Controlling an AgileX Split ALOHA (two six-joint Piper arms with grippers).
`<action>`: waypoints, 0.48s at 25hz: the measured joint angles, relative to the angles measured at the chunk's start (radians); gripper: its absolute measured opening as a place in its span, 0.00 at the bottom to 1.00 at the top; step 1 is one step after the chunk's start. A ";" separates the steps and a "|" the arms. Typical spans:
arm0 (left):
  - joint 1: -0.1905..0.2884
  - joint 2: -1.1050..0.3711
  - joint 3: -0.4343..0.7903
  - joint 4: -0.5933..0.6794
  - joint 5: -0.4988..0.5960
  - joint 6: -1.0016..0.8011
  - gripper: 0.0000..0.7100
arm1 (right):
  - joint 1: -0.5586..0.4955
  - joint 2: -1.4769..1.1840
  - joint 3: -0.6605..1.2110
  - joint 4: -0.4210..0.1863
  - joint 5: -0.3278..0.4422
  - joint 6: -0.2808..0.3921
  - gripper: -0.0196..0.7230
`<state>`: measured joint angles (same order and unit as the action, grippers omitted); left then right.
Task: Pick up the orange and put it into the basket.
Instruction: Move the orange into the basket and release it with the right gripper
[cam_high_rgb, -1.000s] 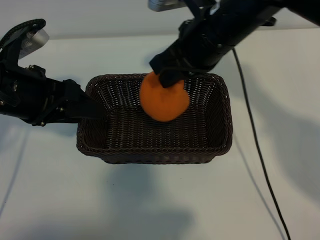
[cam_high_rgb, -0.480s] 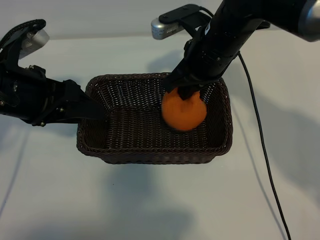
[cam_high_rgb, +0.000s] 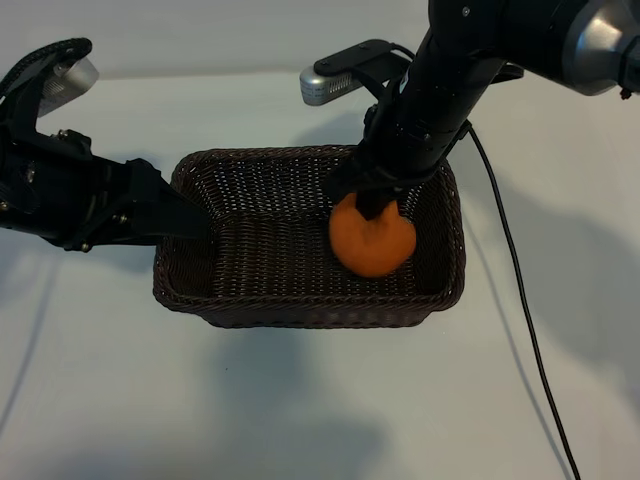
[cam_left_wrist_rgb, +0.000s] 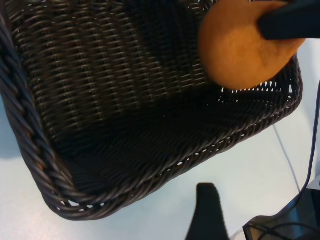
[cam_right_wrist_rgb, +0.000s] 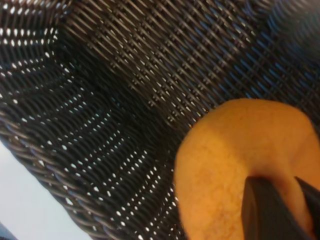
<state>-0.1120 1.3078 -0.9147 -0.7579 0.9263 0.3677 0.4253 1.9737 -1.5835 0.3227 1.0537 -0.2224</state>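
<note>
Jaws of right gripper (cam_high_rgb: 374, 200) pinch the orange (cam_high_rgb: 372, 238) low inside basket (cam_high_rgb: 300, 310); left gripper (cam_high_rgb: 185, 222) spread at basket's end. Placing step; next, release.

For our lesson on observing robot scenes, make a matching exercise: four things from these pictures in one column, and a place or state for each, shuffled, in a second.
Things:
1. round orange-coloured fruit
2. dark brown woven wicker basket
3. left tool
4. right tool

Places or states:
A. open, at the basket's left rim
B. standing on the white table
C. pinched at its top, inside the basket's right half
D. shut on the fruit

Pairs: 1-C, 2-B, 3-A, 4-D
</note>
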 joint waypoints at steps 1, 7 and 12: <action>0.000 0.000 0.000 0.000 -0.004 0.000 0.80 | 0.000 0.006 0.000 0.000 0.005 0.000 0.14; 0.000 0.000 0.000 0.000 -0.006 0.000 0.80 | 0.000 0.019 0.000 0.002 0.015 0.000 0.14; 0.000 0.000 0.000 0.000 -0.012 0.000 0.80 | 0.000 0.019 0.000 0.001 0.031 -0.009 0.20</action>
<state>-0.1120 1.3078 -0.9147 -0.7579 0.9148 0.3677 0.4253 1.9927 -1.5835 0.3235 1.0850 -0.2311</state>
